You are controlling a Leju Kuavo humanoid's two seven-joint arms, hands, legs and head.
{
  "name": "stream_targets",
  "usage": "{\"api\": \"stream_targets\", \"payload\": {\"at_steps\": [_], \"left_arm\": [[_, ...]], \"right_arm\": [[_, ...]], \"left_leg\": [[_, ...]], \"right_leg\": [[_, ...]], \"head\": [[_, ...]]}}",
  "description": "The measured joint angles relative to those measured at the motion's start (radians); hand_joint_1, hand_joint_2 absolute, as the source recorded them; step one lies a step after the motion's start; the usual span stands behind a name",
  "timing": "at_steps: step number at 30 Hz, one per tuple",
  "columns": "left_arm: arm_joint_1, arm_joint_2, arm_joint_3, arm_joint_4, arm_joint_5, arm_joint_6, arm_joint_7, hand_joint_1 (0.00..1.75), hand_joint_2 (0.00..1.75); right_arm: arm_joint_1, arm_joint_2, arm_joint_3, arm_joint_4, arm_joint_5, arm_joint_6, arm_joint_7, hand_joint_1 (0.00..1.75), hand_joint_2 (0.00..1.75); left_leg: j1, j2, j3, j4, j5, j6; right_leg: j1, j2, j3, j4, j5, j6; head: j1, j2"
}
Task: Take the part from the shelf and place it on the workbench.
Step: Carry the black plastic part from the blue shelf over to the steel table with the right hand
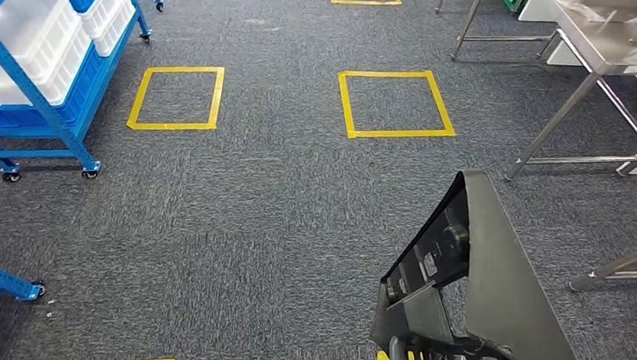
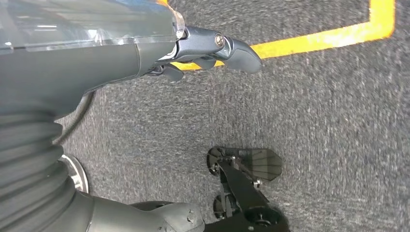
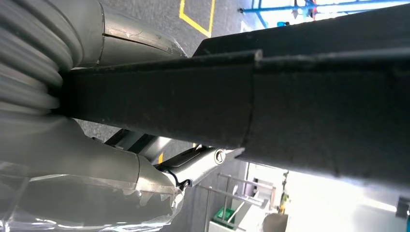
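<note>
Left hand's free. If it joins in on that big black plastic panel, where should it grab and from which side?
Likely the ribbed open-frame edge of the black plastic panel, approached from the robot's left. That side faces the left hand in the head view and its cut-outs and ribs give fingers purchase, whereas the outer face is smooth and sloped. The right hand already holds the lower end.

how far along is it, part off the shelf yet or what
Done: the black part is off the blue shelf and carried low at the robot's right side over the carpet. In hand: the right hand grips it, seen up close in the right wrist view; the left hand holds nothing. Left: reaching the steel workbench ahead on the right and setting it down.
</note>
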Motion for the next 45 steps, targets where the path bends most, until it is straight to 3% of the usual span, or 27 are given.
{"api": "stream_targets", "payload": {"at_steps": [3,5,7,8,9,10,12,14,16,18,20,22,24,25,26,27,29,31,33,34,36,38,40,41,43,45], "left_arm": [[-0.006,-0.001,-0.004,0.000,-0.004,0.000,0.000,0.00,1.75],[-0.007,-0.001,-0.007,0.000,-0.007,0.000,0.000,0.00,1.75],[-0.005,-0.001,-0.008,0.000,-0.008,0.000,0.001,0.00,1.75],[-0.002,-0.001,-0.008,0.000,-0.009,0.000,0.002,0.00,1.75],[0.000,-0.001,-0.008,0.000,-0.010,0.000,0.002,0.00,1.75],[0.002,-0.001,-0.008,0.000,-0.011,0.000,0.002,0.00,1.75],[0.003,0.000,-0.008,0.000,-0.011,0.001,0.001,0.00,1.75],[0.002,0.001,-0.008,0.000,-0.012,0.001,0.001,0.00,1.75],[0.001,0.001,-0.009,0.000,-0.013,0.001,0.000,0.00,1.75],[-0.002,0.001,-0.009,0.000,-0.014,0.001,-0.001,0.00,1.75],[-0.001,0.000,-0.010,0.000,-0.015,0.000,-0.003,0.00,1.75],[0.001,0.000,-0.010,0.000,-0.018,-0.002,-0.006,0.00,1.75],[0.004,0.000,-0.011,0.000,-0.022,-0.004,-0.008,0.00,1.75],[0.004,0.000,-0.011,0.000,-0.023,-0.004,-0.008,0.00,1.75],[0.002,0.000,-0.011,0.000,-0.022,-0.002,-0.008,0.00,1.75],[-0.001,-0.002,-0.011,0.000,-0.021,0.001,-0.008,0.00,1.75],[-0.009,-0.007,-0.011,0.000,-0.018,0.009,-0.007,0.00,1.75],[-0.015,-0.012,-0.011,0.000,-0.015,0.015,-0.006,0.00,1.75],[-0.021,-0.014,-0.011,0.000,-0.014,0.016,-0.005,0.00,1.75],[-0.024,-0.015,-0.011,0.000,-0.014,0.016,-0.005,0.00,1.75],[-0.026,-0.016,-0.011,0.000,-0.014,0.016,-0.005,0.00,1.75],[-0.024,-0.016,-0.011,0.000,-0.014,0.016,-0.005,0.00,1.75],[-0.020,-0.016,-0.011,0.000,-0.015,0.015,-0.003,0.00,1.75],[-0.018,-0.016,-0.011,0.000,-0.016,0.015,-0.002,0.00,1.75],[-0.018,-0.016,-0.011,0.000,-0.016,0.015,0.002,0.00,1.75],[-0.018,-0.016,-0.011,0.000,-0.016,0.015,0.005,0.00,1.75]], "right_arm": [[0.010,0.004,-0.004,-0.008,0.000,0.008,0.000,1.75,1.75],[0.016,0.009,-0.009,-0.015,0.001,0.018,0.000,1.75,1.75],[0.018,0.015,-0.014,-0.019,0.003,0.031,0.000,1.75,1.75],[0.018,0.017,-0.017,-0.020,0.004,0.037,0.000,1.75,1.75],[0.020,0.018,-0.020,-0.021,0.006,0.042,0.000,1.75,1.75],[0.021,0.020,-0.022,-0.023,0.008,0.047,0.000,1.75,1.75],[0.022,0.024,-0.028,-0.026,0.012,0.054,0.000,1.75,1.75],[0.021,0.027,-0.032,-0.028,0.015,0.056,0.000,1.75,1.75],[0.023,0.029,-0.035,-0.032,0.017,0.056,0.000,1.75,1.75],[0.028,0.030,-0.037,-0.035,0.019,0.056,0.000,1.75,1.75],[0.031,0.030,-0.040,-0.039,0.022,0.057,0.000,1.75,1.75],[0.033,0.030,-0.044,-0.044,0.031,0.059,0.000,1.75,1.75],[0.035,0.030,-0.048,-0.046,0.041,0.065,0.000,1.75,1.75],[0.037,0.030,-0.049,-0.047,0.045,0.070,0.000,1.75,1.75],[0.039,0.030,-0.051,-0.048,0.048,0.073,0.000,1.75,1.75],[0.039,0.030,-0.051,-0.049,0.051,0.077,0.000,1.75,1.75],[0.038,0.032,-0.052,-0.051,0.057,0.085,0.000,1.75,1.75],[0.036,0.035,-0.052,-0.053,0.063,0.092,0.000,1.75,1.75],[0.036,0.038,-0.052,-0.055,0.070,0.093,0.000,1.75,1.75],[0.037,0.039,-0.052,-0.056,0.073,0.093,0.000,1.75,1.75],[0.037,0.043,-0.053,-0.058,0.074,0.093,0.000,1.75,1.75],[0.035,0.046,-0.053,-0.059,0.075,0.094,0.000,1.75,1.75],[0.035,0.047,-0.053,-0.059,0.076,0.094,0.000,1.75,1.75],[0.035,0.047,-0.053,-0.058,0.078,0.096,0.000,1.75,1.75],[0.035,0.047,-0.053,-0.058,0.083,0.106,0.000,1.75,1.75],[0.035,0.047,-0.053,-0.056,0.089,0.117,0.000,1.75,1.75]], "left_leg": [[-0.001,0.022,0.011,-0.004,-0.006,-0.014],[0.000,-0.013,-0.006,0.039,-0.040,-0.023],[0.002,-0.067,-0.066,0.166,-0.104,-0.028],[0.003,-0.080,-0.100,0.235,-0.128,-0.029],[0.003,-0.084,-0.124,0.279,-0.135,-0.029],[0.003,-0.086,-0.131,0.283,-0.119,-0.029],[0.005,-0.102,-0.093,0.181,-0.043,-0.026],[0.009,-0.147,-0.046,0.060,0.008,-0.022],[0.009,-0.168,-0.032,0.021,0.011,-0.014],[0.007,-0.147,-0.030,0.014,0.016,-0.001],[0.008,-0.122,-0.027,0.005,0.022,0.013],[0.007,-0.096,-0.026,0.001,0.023,0.020],[0.003,-0.067,-0.026,0.002,0.021,0.023],[0.003,-0.054,-0.025,0.002,0.019,0.023],[0.002,-0.041,-0.023,0.002,0.017,0.023],[0.002,-0.030,-0.021,0.002,0.015,0.022],[-0.001,-0.012,-0.013,0.003,0.008,0.016],[-0.004,0.005,-0.006,0.003,0.003,0.007],[-0.006,0.024,0.002,-0.002,0.000,-0.002],[-0.005,0.021,0.005,0.000,-0.005,-0.007],[-0.003,-0.023,-0.007,0.041,-0.035,-0.016],[0.001,-0.073,-0.063,0.161,-0.097,-0.023],[0.002,-0.084,-0.120,0.273,-0.131,-0.026],[0.003,-0.085,-0.129,0.282,-0.120,-0.027],[0.006,-0.101,-0.093,0.184,-0.046,-0.027],[0.011,-0.156,-0.046,0.062,0.006,-0.024]], "right_leg": [[0.002,0.026,0.001,-0.011,0.002,-0.014],[-0.005,0.045,0.007,-0.022,0.008,-0.025],[-0.007,0.065,0.010,-0.026,0.010,-0.033],[-0.006,0.078,0.010,-0.025,0.010,-0.034],[-0.006,0.091,0.011,-0.025,0.009,-0.035],[-0.006,0.106,0.012,-0.023,0.009,-0.035],[-0.008,0.136,0.015,-0.018,0.006,-0.032],[-0.007,0.161,0.010,-0.008,0.001,-0.023],[-0.008,0.181,0.001,-0.002,0.001,-0.011],[-0.012,0.194,-0.006,-0.001,0.003,0.000],[-0.010,0.155,-0.025,0.036,-0.022,0.009],[-0.009,0.095,-0.077,0.142,-0.080,0.016],[-0.010,0.073,-0.133,0.253,-0.122,0.020],[-0.010,0.069,-0.143,0.271,-0.120,0.021],[-0.010,0.067,-0.135,0.254,-0.100,0.020],[-0.009,0.061,-0.109,0.204,-0.068,0.017],[-0.001,0.022,-0.035,0.066,-0.011,0.007],[0.010,-0.005,0.002,-0.007,0.004,-0.003],[0.012,0.011,0.002,-0.014,0.003,-0.011],[0.009,0.022,0.004,-0.019,0.006,-0.015],[0.000,0.043,0.011,-0.030,0.013,-0.025],[-0.003,0.064,0.012,-0.032,0.015,-0.031],[-0.003,0.091,0.012,-0.031,0.015,-0.033],[-0.003,0.105,0.013,-0.029,0.015,-0.033],[-0.006,0.134,0.014,-0.023,0.013,-0.029],[-0.006,0.159,0.007,-0.010,0.007,-0.019]], "head": [[0.000,0.000],[-0.004,0.000],[-0.008,0.000],[-0.009,0.000],[-0.009,0.000],[-0.009,0.000],[-0.009,0.000],[-0.010,0.000],[-0.010,0.000],[-0.010,0.000],[-0.005,0.000],[0.002,0.000],[0.003,0.000],[0.003,0.000],[0.003,0.000],[0.004,0.000],[0.004,0.000],[0.003,0.000],[0.002,0.000],[0.003,0.000],[0.000,0.000],[-0.003,0.000],[-0.004,0.000],[-0.004,0.000],[-0.004,0.000],[-0.006,0.000]]}}
